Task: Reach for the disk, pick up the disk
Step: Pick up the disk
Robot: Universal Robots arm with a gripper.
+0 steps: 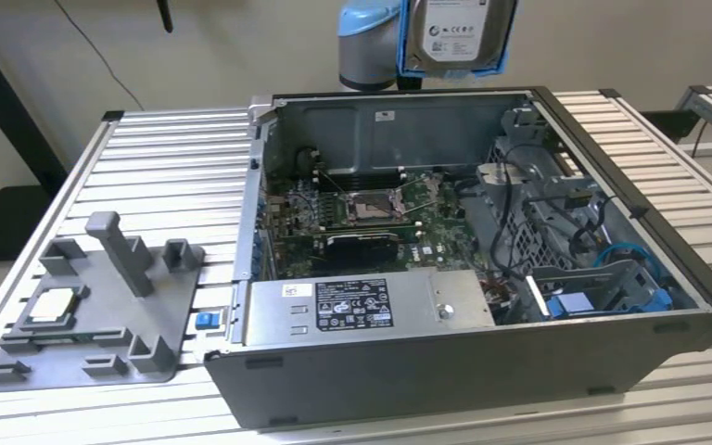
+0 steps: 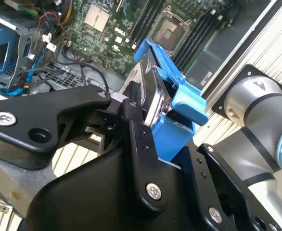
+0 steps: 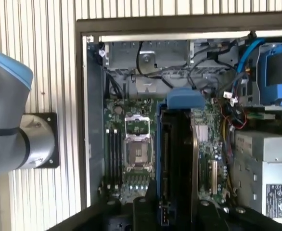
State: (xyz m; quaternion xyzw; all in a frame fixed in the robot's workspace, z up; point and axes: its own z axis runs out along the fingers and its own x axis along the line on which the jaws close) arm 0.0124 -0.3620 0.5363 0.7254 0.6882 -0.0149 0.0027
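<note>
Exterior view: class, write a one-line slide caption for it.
The disk hangs lifted above the open computer case on the slatted table.

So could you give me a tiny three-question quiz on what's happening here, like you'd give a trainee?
1. True or false: the disk rests inside the open computer case.
2. What does the end effector hold? A) the processor chip B) the disk C) a cable
3. Fill in: the bracket framing the disk is coloured ____.

Key:
1. False. In the exterior view it hangs in the air above the case's far wall.
2. B. In the second wrist view the black fingers are clamped on the disk.
3. Blue.
</note>
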